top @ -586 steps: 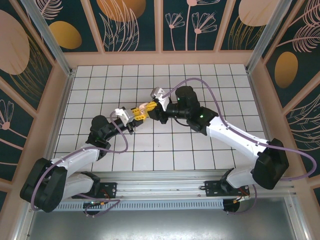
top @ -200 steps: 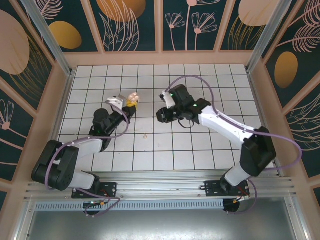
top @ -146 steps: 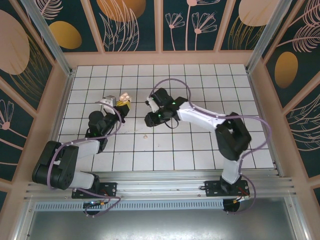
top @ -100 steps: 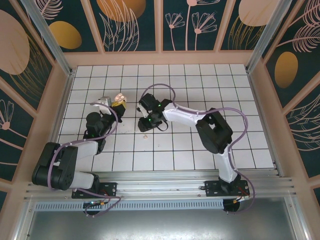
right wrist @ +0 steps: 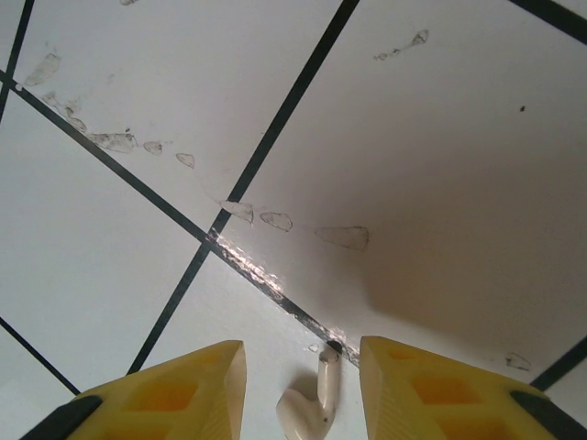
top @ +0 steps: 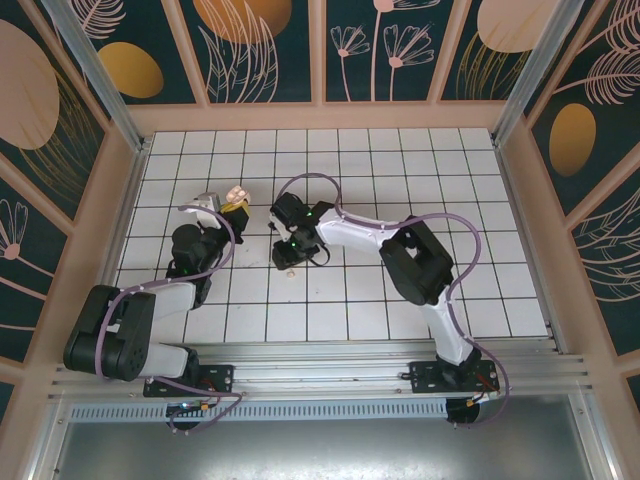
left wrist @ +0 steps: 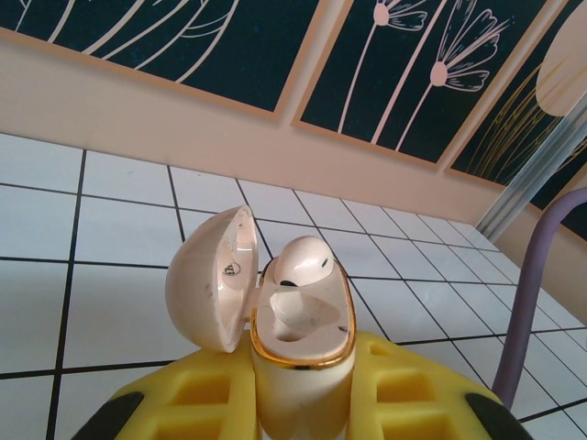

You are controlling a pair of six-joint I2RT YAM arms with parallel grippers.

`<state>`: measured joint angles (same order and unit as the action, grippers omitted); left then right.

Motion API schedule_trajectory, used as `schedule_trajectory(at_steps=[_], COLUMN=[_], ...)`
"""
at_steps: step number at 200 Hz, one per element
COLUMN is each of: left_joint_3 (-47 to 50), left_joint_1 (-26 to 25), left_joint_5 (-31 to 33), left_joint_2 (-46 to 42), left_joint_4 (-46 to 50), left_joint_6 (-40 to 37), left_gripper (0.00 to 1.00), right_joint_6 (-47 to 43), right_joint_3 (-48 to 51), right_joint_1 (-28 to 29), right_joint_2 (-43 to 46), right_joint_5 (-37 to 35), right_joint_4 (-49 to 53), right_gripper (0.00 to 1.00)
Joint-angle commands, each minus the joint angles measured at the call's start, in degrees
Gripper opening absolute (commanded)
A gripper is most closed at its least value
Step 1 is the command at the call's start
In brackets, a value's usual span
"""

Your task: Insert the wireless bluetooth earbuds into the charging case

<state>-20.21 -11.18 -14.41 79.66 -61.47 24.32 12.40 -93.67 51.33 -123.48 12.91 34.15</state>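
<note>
Clearly the left claw (left wrist: 303, 408) was clenched on the open case (left wrist: 303, 344), one earbud (left wrist: 303, 261) seated inside. The right claw (right wrist: 299, 376), released, straddled the loose earbud (right wrist: 307, 411) on the surface (right wrist: 413, 137); tiny, light and slick, it looked best pinched across its bulb.

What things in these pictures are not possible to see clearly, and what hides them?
- Left wrist view: the lower body of the charging case is hidden between the left gripper pads and cut by the bottom edge.
- Right wrist view: the loose earbud, between the open right gripper fingers, is cut by the bottom edge.
- Top view: that earbud is too small to make out.
</note>
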Motion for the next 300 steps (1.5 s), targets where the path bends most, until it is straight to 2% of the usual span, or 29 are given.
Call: schedule_trajectory(at_steps=[1,43,96,198,266,300], left_joint_3=[-0.55,-0.63,-0.92,-1.24,-1.58,-1.68], left_joint_1=[0.39,0.4,0.37,0.37,0.37,0.37], left_joint_5=[0.31,0.44,-0.08,-1.29,-2.04,-2.53], left_joint_2=[-1.25,-1.72,-1.89,-1.98,-2.1,-1.94], left_joint_4=[-1.2,-0.59,0.73,0.73,1.14,0.93], left_joint_6=[0.08,-0.58,-1.06,-1.85,-2.59,-2.64], left_gripper=[0.18,0.18,0.18,0.19,0.19,0.19], right_joint_6=[0.63,1.22,2.38,9.5,12.55,12.41], right_joint_3=[-1.52,0.33,5.42,25.32,35.66,35.08], right_joint_1=[0.75,1.52,1.67,-3.09,-9.44,-10.24], right_joint_2=[-1.75,-1.28,2.04,17.76,26.43,26.9], right_joint_5=[-1.1,-1.96,-5.38,-7.46,-7.06,-4.64], right_joint_4=[2.5,3.12,3.73,2.12,4.5,3.76], right_gripper=[0.38,0.37,0.29,0.24,0.25,0.37])
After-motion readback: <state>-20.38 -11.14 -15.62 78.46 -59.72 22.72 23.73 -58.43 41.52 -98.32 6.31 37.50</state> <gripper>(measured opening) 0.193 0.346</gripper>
